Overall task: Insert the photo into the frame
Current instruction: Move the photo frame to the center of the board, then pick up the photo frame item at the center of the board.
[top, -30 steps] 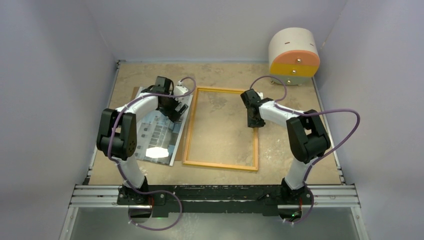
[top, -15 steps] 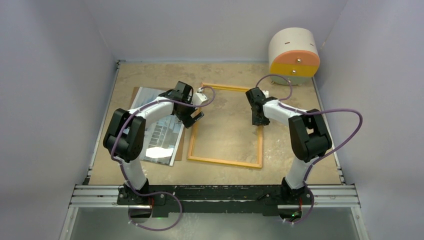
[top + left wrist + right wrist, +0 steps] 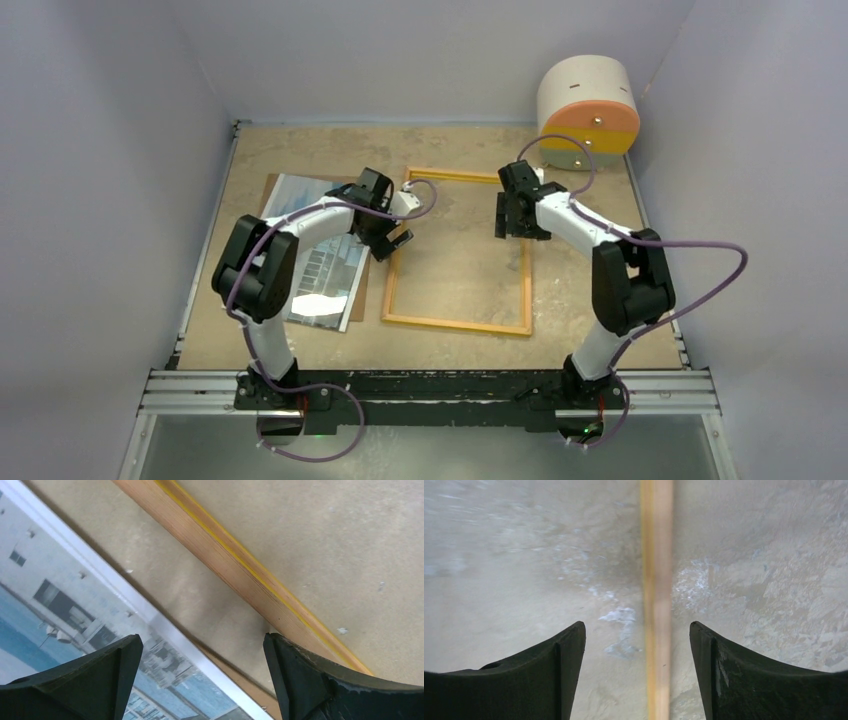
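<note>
The frame (image 3: 456, 324) is lying flat mid-bench (image 3: 300, 150), having slid toward the right edge in the last second. This is opening a bare strip beside the photo (image 3: 325, 272), which is lying near the left edge. The left gripper (image 3: 200, 645) is hanging spread over that strip. The right gripper (image 3: 636, 635), also spread, is straddling the frame's right rail. Insertion is likely not yet begun.

1. The photo (image 3: 300, 200) – a glossy, white-bordered print of a pale building over blue water – lies flat and face up, left of the frame, with a bright glare patch near its near end
2. The frame (image 3: 455, 324) – a thin rectangular border, wood-coloured with a yellow edge – lies flat beside the photo's right edge, a narrow gap between them
</note>
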Available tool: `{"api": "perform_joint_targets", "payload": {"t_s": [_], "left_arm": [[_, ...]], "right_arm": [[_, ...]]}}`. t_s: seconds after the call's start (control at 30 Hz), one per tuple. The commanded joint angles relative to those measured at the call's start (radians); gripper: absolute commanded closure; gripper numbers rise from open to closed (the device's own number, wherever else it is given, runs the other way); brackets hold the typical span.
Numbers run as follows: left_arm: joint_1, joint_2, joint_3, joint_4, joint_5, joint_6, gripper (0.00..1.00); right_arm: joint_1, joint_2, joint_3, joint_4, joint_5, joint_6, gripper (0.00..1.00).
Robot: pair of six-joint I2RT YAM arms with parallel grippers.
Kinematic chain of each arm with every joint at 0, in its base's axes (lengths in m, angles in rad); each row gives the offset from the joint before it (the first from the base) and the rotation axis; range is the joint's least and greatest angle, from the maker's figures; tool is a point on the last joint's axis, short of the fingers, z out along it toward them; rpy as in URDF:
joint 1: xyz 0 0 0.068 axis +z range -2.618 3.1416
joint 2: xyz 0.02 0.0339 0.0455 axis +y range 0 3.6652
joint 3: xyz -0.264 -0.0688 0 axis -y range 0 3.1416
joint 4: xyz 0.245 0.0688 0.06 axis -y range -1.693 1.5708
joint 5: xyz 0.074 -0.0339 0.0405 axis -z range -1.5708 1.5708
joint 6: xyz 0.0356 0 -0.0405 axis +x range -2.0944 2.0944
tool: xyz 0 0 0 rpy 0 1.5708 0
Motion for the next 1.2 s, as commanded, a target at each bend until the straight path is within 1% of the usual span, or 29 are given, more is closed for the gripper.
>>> {"api": "perform_joint_targets", "payload": {"t_s": [0.0, 0.1, 0.17, 0.27, 0.3, 0.37, 0.47, 0.53, 0.6, 0.67, 0.77, 0.8, 0.87, 1.0, 1.1, 1.17], "left_arm": [[-0.045, -0.038, -0.035, 0.026, 0.051, -0.022, 0.00], [-0.065, -0.066, -0.056, 0.020, 0.075, -0.024, 0.00], [-0.070, -0.088, -0.052, 0.011, 0.076, -0.025, 0.00], [-0.054, -0.116, -0.006, -0.023, 0.048, -0.013, 0.00], [-0.029, -0.127, 0.019, -0.036, 0.049, -0.010, 0.00], [0.037, -0.142, 0.087, -0.079, 0.086, -0.009, 0.00], [0.186, -0.134, 0.232, -0.163, 0.177, -0.006, 0.00], [0.285, -0.114, 0.314, -0.203, 0.188, 0.004, 0.00], [0.378, -0.094, 0.363, -0.213, 0.182, 0.015, 0.00], [0.451, -0.063, 0.396, -0.216, 0.148, 0.021, 0.01], [0.569, -0.024, 0.423, -0.169, 0.049, -0.005, 0.04], [0.614, -0.009, 0.430, -0.152, 0.017, -0.013, 0.06], [0.669, 0.030, 0.451, -0.134, -0.056, -0.031, 0.11], [0.741, 0.082, 0.420, -0.050, -0.174, -0.043, 0.19], [0.762, 0.104, 0.367, 0.013, -0.242, -0.024, 0.25], [0.772, 0.112, 0.332, 0.060, -0.286, -0.014, 0.27]], "right_arm": [[-0.001, -0.093, 0.068, -0.010, -0.114, 0.023, 0.21], [-0.001, -0.108, 0.086, -0.004, -0.136, 0.033, 0.16], [-0.001, -0.115, 0.103, 0.006, -0.128, 0.040, 0.03], [-0.001, -0.127, 0.131, 0.034, -0.100, 0.106, 0.01], [-0.002, -0.132, 0.137, 0.042, -0.133, 0.136, 0.01], [-0.019, -0.144, 0.135, 0.121, -0.238, 0.142, 0.01], [-0.044, -0.151, 0.128, 0.251, -0.435, 0.150, 0.01], [-0.033, -0.131, 0.156, 0.347, -0.507, 0.154, 0.01], [0.016, -0.074, 0.242, 0.343, -0.537, 0.151, 0.01], [0.091, 0.020, 0.359, 0.270, -0.496, 0.139, 0.01], [0.191, 0.121, 0.462, 0.277, -0.459, 0.164, 0.02], [0.216, 0.157, 0.492, 0.284, -0.457, 0.177, 0.02], [0.262, 0.239, 0.573, 0.269, -0.444, 0.187, 0.03], [0.314, 0.397, 0.707, 0.258, -0.422, 0.193, 0.04], [0.315, 0.488, 0.757, 0.289, -0.440, 0.220, 0.06], [0.315, 0.537, 0.799, 0.285, -0.440, 0.229, 0.07]]}}
